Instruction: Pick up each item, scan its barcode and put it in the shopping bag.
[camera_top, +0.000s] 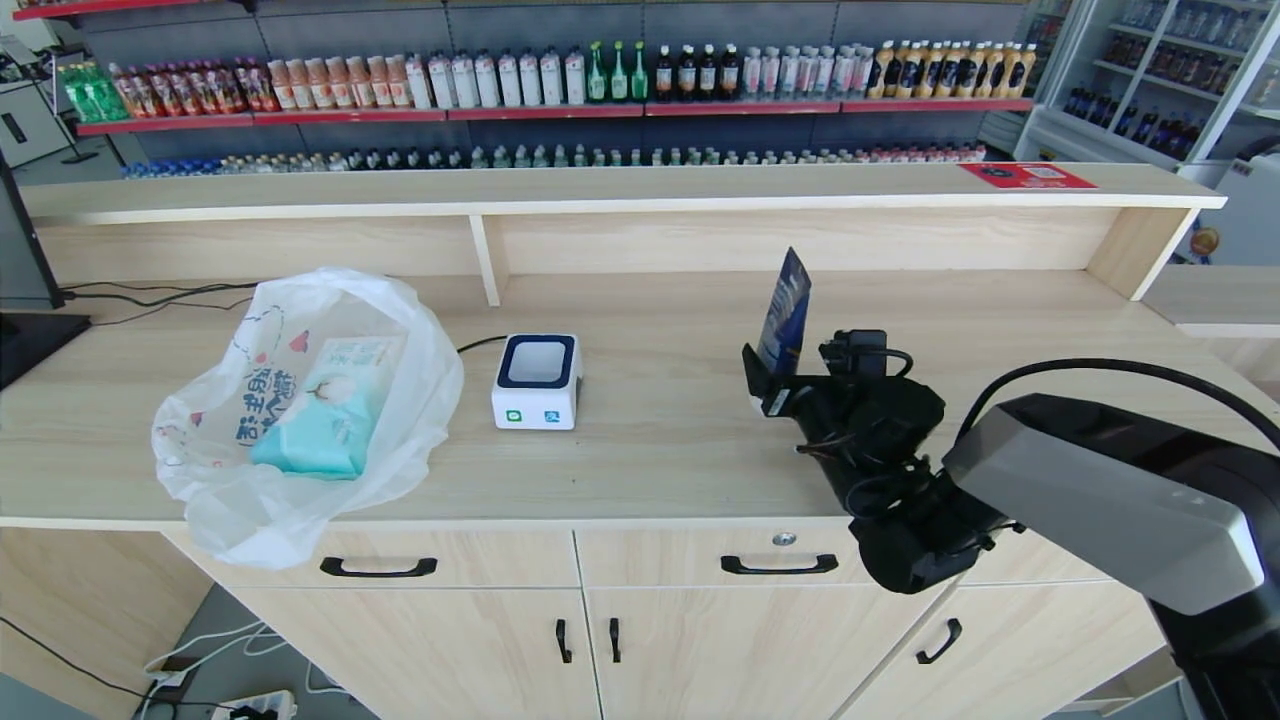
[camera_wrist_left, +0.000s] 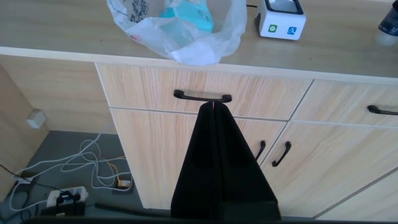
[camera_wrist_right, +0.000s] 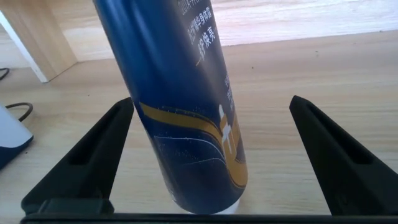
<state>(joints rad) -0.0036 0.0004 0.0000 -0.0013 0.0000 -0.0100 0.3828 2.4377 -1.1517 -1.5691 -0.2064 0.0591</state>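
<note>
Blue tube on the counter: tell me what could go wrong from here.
1. The blue tube stands upright between the fingers of the open right end effector, nearer one than the other; that finger may touch first and tip it.
2. The shopping bag hangs over the front edge of the counter, slumped around a teal pack; a dropped tube could miss or drag it off.

Right tool (camera_wrist_right: 211, 102) forward, apparently spread wide

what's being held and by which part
Nothing is gripped: the right gripper stands open around the blue tube near its base; the left gripper is shut and empty.
</note>
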